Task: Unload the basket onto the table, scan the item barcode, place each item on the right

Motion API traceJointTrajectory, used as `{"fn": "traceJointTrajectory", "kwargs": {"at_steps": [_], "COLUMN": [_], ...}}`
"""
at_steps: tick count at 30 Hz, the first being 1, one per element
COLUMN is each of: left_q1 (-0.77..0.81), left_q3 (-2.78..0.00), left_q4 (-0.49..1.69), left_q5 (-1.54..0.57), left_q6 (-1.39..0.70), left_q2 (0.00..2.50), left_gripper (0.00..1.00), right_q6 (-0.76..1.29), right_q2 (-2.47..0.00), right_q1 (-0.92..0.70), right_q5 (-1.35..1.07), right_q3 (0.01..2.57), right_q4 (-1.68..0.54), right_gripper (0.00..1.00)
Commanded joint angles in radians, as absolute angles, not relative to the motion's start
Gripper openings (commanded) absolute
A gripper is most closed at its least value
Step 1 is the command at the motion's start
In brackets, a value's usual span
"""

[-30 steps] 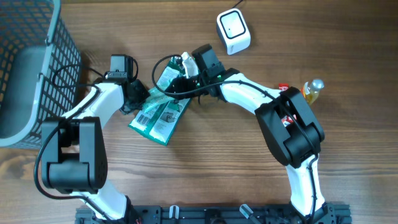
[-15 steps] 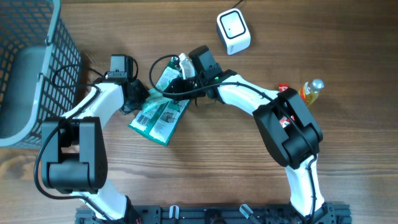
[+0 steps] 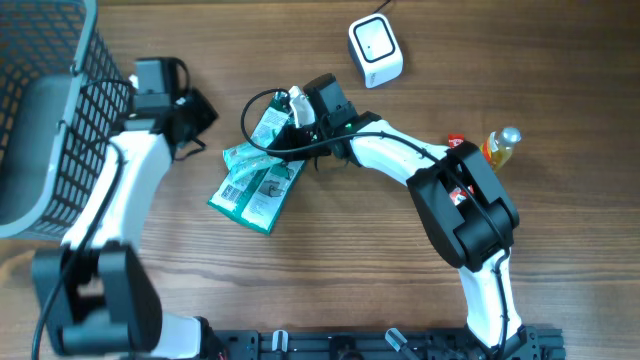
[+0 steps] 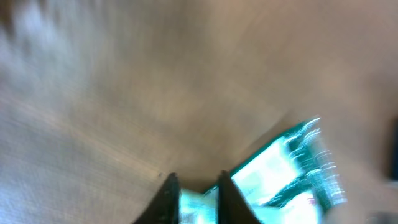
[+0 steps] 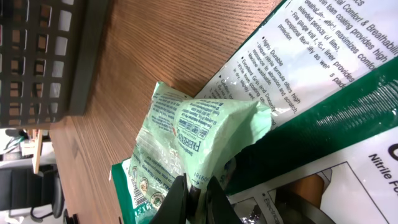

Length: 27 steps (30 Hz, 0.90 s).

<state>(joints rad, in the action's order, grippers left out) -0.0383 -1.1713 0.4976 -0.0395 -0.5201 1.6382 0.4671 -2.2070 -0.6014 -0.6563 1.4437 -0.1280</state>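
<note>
At the right wrist, the right gripper (image 5: 198, 185) pinches the pale green packet (image 5: 199, 134) — overhead hides that; left gripper (image 3: 203, 112), by the basket (image 3: 95, 110), blurs — opening unreadable; table and glove pack's edge in front.

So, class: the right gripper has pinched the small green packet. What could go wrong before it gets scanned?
1. The right gripper pinches only a thin edge of the light green packet; it may slip when lifted.
2. The packet is crumpled, so the scanner may misread its barcode.
3. It lies on the glove pack, which could drag along.
</note>
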Motion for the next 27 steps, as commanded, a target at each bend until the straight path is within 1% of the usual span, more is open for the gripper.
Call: {"fn": "traceJointTrajectory", "kwargs": {"at_steps": [1,2,4,5,6,8,9,10,11,12,15,16,17,18,19,20,22,25,27], "left_q1": [-0.099,-0.109,-0.129,-0.131,-0.131,-0.131,-0.131,-0.131,-0.128,-0.126,-0.111,-0.104,-0.099,-0.091,-0.084,-0.082,-0.082,-0.082,-0.088], "left_q3": [-1.193,-1.193,-1.193,-1.193,-1.193,-1.193,-1.193,-1.193,-1.193,-1.193,-1.193,-1.193,-1.193,-1.193,-1.193,-1.193,-1.194,-1.217,-1.244], "left_q4": [0.469,0.464,0.462,0.464,0.466,0.483,0.486,0.485,0.485,0.485,0.506,0.51,0.512,0.512,0.508,0.508,0.469,0.44,0.437], "left_q5": [-0.031,-0.031,-0.032,-0.032,-0.032,-0.032,-0.032,-0.04,-0.063,-0.071,-0.069,-0.069,-0.06,-0.017,0.058,0.113,0.112,0.106,0.132], "left_q6": [-0.474,-0.474,-0.474,-0.474,-0.475,-0.474,-0.473,-0.461,-0.432,-0.421,-0.382,-0.341,-0.312,-0.28,-0.259,-0.248,-0.198,-0.055,-0.017], "left_q2": [1.526,1.511,1.495,1.495,1.496,1.5,1.5,1.499,1.497,1.497,1.498,1.498,1.498,1.497,1.496,1.493,1.459,1.368,1.308], "left_gripper": [0.38,0.45,0.77,0.89,0.99,0.99,0.89,0.71,0.58,0.5,0.51,0.45,0.35,0.13,0.04,0.04,0.04,0.04,0.04], "right_q6": [0.421,0.403,0.308,0.264,0.219,0.173,0.172,0.172,0.172,0.171,0.174,0.181,0.185,0.183,0.184,0.184,0.184,0.183,0.183], "right_q2": [-2.18,-2.159,-2.067,-2.027,-1.986,-1.893,-1.864,-1.843,-1.829,-1.819,-1.806,-1.806,-1.806,-1.806,-1.806,-1.806,-1.806,-1.807,-1.807], "right_q1": [-0.607,-0.607,-0.607,-0.607,-0.607,-0.606,-0.606,-0.606,-0.606,-0.606,-0.606,-0.606,-0.606,-0.606,-0.606,-0.606,-0.606,-0.606,-0.606], "right_q5": [-0.683,-0.697,-0.705,-0.704,-0.704,-0.669,-0.654,-0.651,-0.652,-0.652,-0.652,-0.652,-0.652,-0.651,-0.651,-0.651,-0.623,-0.571,-0.536], "right_q3": [1.446,1.446,1.447,1.446,1.447,1.447,1.447,1.447,1.447,1.447,1.447,1.447,1.446,1.446,1.446,1.446,1.446,1.446,1.446], "right_q4": [-0.16,-0.172,-0.231,-0.26,-0.29,-0.35,-0.366,-0.38,-0.39,-0.402,-0.445,-0.462,-0.479,-0.5,-0.514,-0.521,-0.534,-0.555,-0.574], "right_gripper": [0.04,0.04,0.04,0.04,0.04,0.04,0.04,0.04,0.04,0.04,0.04,0.04,0.04,0.04,0.04,0.04,0.04,0.04,0.04]}}
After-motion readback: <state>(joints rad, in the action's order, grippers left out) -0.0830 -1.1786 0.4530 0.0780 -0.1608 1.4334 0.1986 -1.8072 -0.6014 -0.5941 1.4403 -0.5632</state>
